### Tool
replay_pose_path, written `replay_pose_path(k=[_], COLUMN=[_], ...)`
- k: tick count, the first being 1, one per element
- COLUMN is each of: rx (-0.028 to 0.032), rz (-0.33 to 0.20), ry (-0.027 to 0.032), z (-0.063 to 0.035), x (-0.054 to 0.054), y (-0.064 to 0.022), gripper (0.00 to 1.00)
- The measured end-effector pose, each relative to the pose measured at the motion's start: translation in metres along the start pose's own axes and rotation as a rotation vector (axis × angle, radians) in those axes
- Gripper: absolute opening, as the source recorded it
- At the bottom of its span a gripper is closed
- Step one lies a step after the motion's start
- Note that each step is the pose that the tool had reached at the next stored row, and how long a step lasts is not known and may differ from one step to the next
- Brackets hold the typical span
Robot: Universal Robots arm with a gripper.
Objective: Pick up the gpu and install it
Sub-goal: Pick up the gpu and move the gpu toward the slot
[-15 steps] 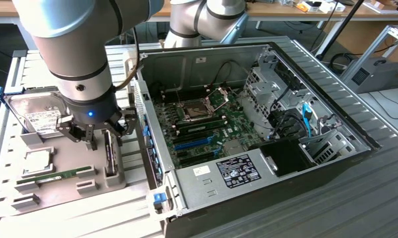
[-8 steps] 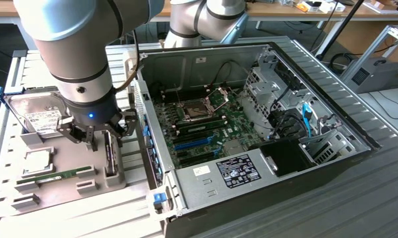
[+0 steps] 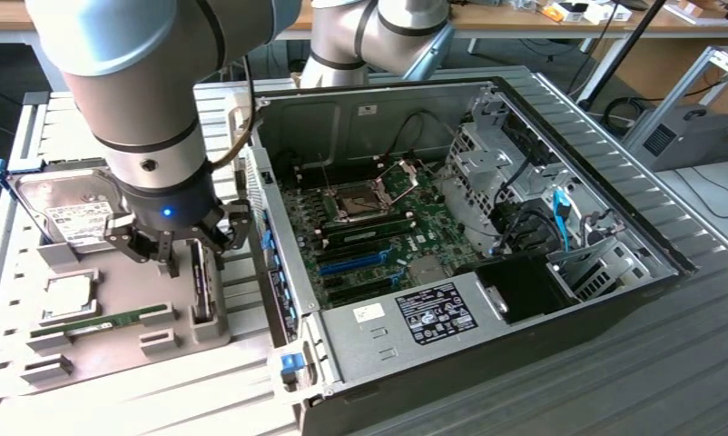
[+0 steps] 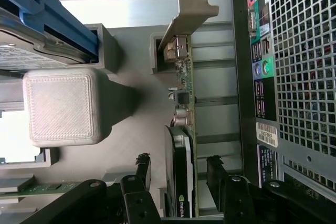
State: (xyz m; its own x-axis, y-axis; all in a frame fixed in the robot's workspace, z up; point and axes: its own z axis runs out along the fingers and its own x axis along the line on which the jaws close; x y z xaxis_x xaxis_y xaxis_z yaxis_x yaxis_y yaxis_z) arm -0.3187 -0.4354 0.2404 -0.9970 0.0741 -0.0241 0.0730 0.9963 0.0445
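The grey fixture tray [image 3: 122, 272] is carrying parts in its slots. Nearest, a RAM stick [image 3: 110, 320] is lying flat with a CPU [image 3: 67, 295] just behind it. Farther back, a hard drive in a blue frame [image 3: 67, 213] is resting at a tilt.

The gpu [image 4: 181, 145] is standing on edge in the tray's slot on the side toward the open computer case [image 3: 339, 118]. Its silver bracket [image 4: 190, 9] is sitting at the end far from the wrist. Inside the case, the motherboard [image 3: 364, 218] is lying exposed, with the labelled power supply [image 3: 431, 313] toward the near end.

The case's rear port panel [image 4: 260, 72] is running close alongside the card, and a grey tray post [image 4: 63, 106] is standing on the card's other side.

The gripper [image 3: 171, 254] is hanging directly over the gpu with its jaws spread wide. One finger [image 4: 142, 169] is sitting on each side of the card, apparently apart from it, and the gripper is grasping nothing.
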Motion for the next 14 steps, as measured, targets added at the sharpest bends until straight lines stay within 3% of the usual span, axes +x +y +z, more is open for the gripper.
replay_pose_path(k=[14], rx=[0.0], rz=[0.0], ry=[0.0001], z=[0.0005], x=[-0.0012], y=[-0.0019], gripper=[0.56])
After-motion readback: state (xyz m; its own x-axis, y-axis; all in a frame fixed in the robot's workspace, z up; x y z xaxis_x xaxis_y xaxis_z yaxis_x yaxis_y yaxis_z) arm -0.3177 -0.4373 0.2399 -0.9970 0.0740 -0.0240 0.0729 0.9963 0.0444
